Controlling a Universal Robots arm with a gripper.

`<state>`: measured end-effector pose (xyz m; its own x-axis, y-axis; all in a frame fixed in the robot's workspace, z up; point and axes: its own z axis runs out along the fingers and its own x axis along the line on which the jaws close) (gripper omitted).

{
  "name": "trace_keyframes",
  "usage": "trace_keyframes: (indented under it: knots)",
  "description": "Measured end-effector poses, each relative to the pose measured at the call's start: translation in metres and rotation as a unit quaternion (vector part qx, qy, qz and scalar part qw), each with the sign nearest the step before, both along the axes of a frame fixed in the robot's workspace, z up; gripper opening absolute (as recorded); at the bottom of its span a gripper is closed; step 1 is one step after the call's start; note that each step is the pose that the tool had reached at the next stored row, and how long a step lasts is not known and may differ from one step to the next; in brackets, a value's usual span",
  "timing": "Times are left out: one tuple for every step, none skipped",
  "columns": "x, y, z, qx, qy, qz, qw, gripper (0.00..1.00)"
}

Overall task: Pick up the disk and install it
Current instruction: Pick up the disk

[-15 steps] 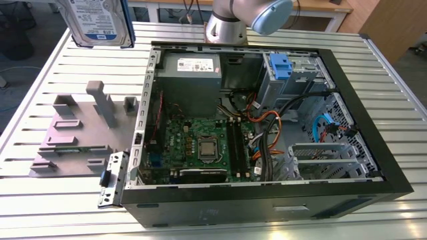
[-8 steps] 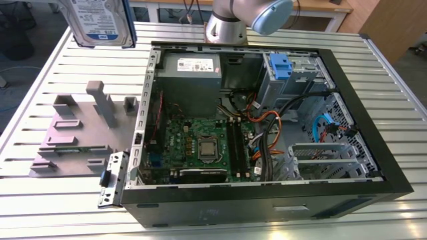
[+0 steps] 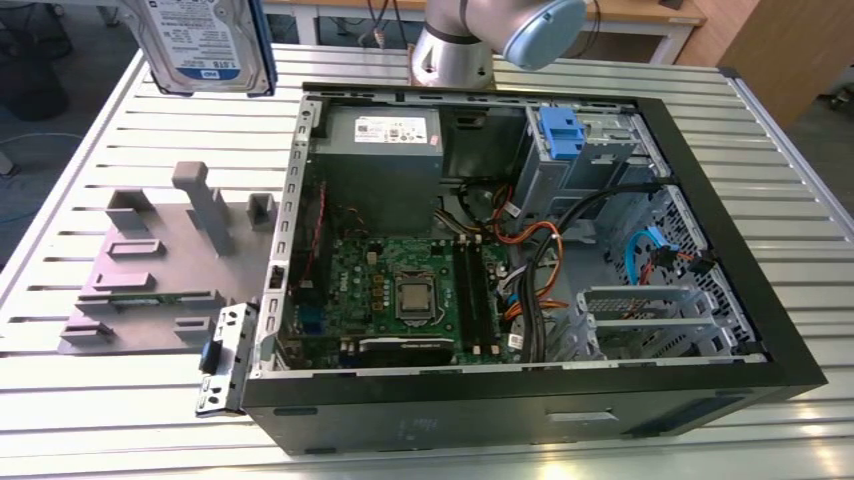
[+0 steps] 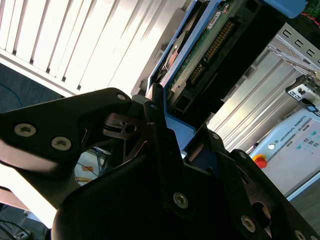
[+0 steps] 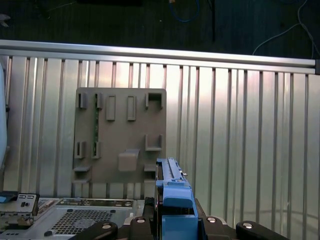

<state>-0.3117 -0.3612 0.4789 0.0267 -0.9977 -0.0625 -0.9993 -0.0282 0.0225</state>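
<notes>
jaws clamped on disk point(image 5: 173, 195) | held above slatted metal table point(image 5: 240, 150) | grey fixture point(image 5: 120, 125) on it | dark floor point(image 5: 100, 20) beyond

Open PC case point(image 3: 534, 405) lies mid-tabletop point(image 3: 80, 420), side panel off; mobo point(image 3: 400, 290), grey PSU point(image 3: 380, 150) and cables point(image 3: 531, 242) inside. Grey jig plate point(image 3: 147, 270) just beside it, twd tabletop edge at exterior view's left.

Disk point(image 3: 207, 45) held up off the table point(image 3: 107, 420), beside the open computer case point(image 3: 534, 410).
You see the disk at the exterior view's upper left, label facing the camera, its top cut by the frame edge. Below it the grey fixture plate point(image 3: 147, 270) lies on the slats. To the exterior view's right, the case shows its motherboard point(image 3: 400, 290) and power supply point(image 3: 380, 140), with the arm point(image 3: 494, 35) behind.
</notes>
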Motion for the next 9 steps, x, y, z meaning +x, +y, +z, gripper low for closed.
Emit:
trace_keyframes:
  knots:
    - [0.0004,0.0000,0.0000,0.0000,0.0000,0.000,1.00000,0.37]
    - [0.0008,0.0000,0.0000,0.0000,0.0000,0.000,1.00000,0.37]
    - [0.0013,0.0000,0.0000,0.0000,-0.0001,0.000,1.00000,0.37]
    - [0.0017,0.0000,0.0000,0.0000,0.0000,0.000,1.00000,0.37]
    - [0.0021,0.0000,0.0000,0.0000,0.0000,0.000,1.00000,0.37]
    - [0.0026,0.0000,0.0000,0.0000,0.0000,0.000,1.00000,0.37]
    - [0.0030,0.0000,0.0000,0.0000,0.0000,0.000,1.00000,0.37]
    - [0.0035,0.0000,0.0000,0.0000,0.0000,0.000,1.00000,0.37]
    - [0.0040,0.0000,0.0000,0.0000,0.0000,0.000,1.00000,0.37]
